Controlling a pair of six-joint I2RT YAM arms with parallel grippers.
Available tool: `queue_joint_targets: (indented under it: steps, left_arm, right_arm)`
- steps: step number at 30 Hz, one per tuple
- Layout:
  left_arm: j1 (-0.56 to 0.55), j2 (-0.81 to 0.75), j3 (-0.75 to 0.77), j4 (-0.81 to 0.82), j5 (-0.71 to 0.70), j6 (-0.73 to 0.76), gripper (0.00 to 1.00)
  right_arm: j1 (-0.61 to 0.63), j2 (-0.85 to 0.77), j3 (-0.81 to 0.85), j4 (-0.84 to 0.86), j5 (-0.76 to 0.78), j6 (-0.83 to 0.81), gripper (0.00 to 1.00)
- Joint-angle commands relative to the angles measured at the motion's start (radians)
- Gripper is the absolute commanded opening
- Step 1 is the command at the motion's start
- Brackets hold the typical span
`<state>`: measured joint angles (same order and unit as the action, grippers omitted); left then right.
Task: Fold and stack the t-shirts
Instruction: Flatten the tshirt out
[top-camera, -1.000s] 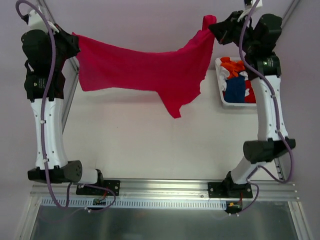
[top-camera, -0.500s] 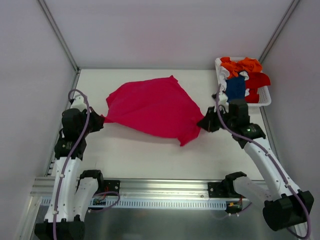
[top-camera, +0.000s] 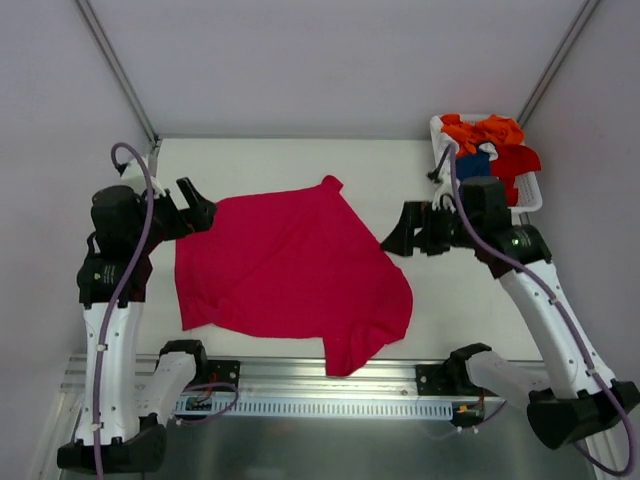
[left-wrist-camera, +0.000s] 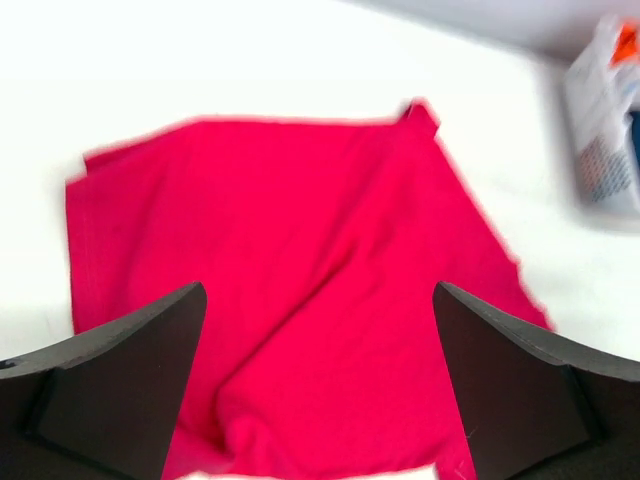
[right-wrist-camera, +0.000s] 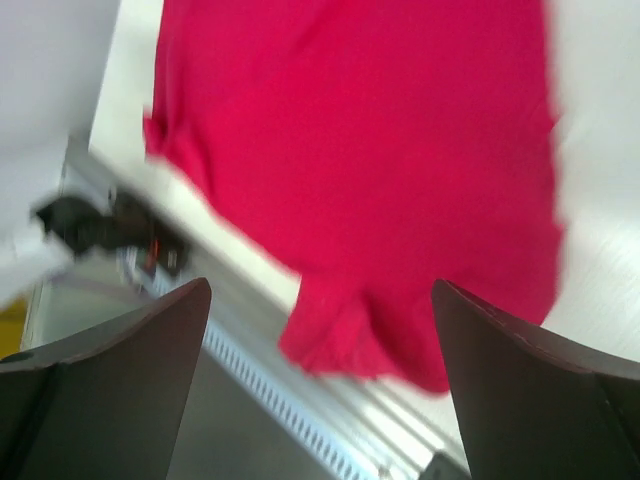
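The crimson-pink t-shirt (top-camera: 290, 270) lies spread on the white table, one corner (top-camera: 350, 355) hanging over the near edge. My left gripper (top-camera: 195, 210) is open just off the shirt's far-left corner, holding nothing. In the left wrist view its fingers (left-wrist-camera: 130, 370) stand wide apart above the shirt (left-wrist-camera: 300, 230). My right gripper (top-camera: 398, 232) is open beside the shirt's right edge. The right wrist view shows that gripper (right-wrist-camera: 320, 285) empty, over the shirt (right-wrist-camera: 380, 140). Orange (top-camera: 480, 130), dark blue (top-camera: 472, 168) and red (top-camera: 515, 160) t-shirts lie in the basket.
The white slatted basket (top-camera: 530, 205) stands at the table's far right corner and shows blurred in the left wrist view as the basket (left-wrist-camera: 605, 130). A metal rail (top-camera: 330, 385) with the arm bases runs along the near edge. Grey walls enclose the table.
The shirt hung stretched in the air between both shut grippers, then came down onto the table. Both grippers have opened and let it go; it now lies flatter and nearer the front edge.
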<state>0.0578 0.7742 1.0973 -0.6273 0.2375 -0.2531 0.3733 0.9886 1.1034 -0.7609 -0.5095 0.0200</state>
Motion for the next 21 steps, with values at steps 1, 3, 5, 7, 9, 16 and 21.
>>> queue_joint_targets:
  steps: [1, 3, 5, 7, 9, 16, 21]
  left_arm:
    - [-0.004, 0.095, 0.154, -0.008, -0.032, -0.080, 0.99]
    - [-0.006, 0.232, 0.173, -0.002, -0.068, -0.100, 0.99]
    - [-0.001, 0.390, 0.187, -0.015, -0.172, -0.126, 0.99]
    - [0.014, 0.512, 0.188, -0.035, -0.197, -0.201, 0.99]
    - [0.023, 0.568, 0.171, -0.035, -0.227, -0.254, 0.99]
    - [0.062, 0.724, 0.136, -0.032, -0.314, -0.264, 0.99]
    - [0.115, 0.774, 0.073, 0.000, -0.296, -0.296, 0.97]
  right_arm:
    - [-0.068, 0.177, 0.203, 0.001, 0.082, 0.015, 0.97]
    - [-0.063, 0.301, 0.188, 0.139, 0.110, 0.018, 0.97]
    - [-0.063, 0.395, 0.165, 0.225, 0.178, 0.020, 0.98]
    - [-0.062, 0.566, 0.203, 0.261, 0.190, -0.011, 0.99]
    - [-0.060, 0.668, 0.245, 0.259, 0.198, -0.043, 0.96]
    - [-0.037, 0.947, 0.388, 0.278, 0.224, -0.066, 0.87]
    - [-0.013, 1.006, 0.404, 0.249, 0.243, -0.025, 0.79]
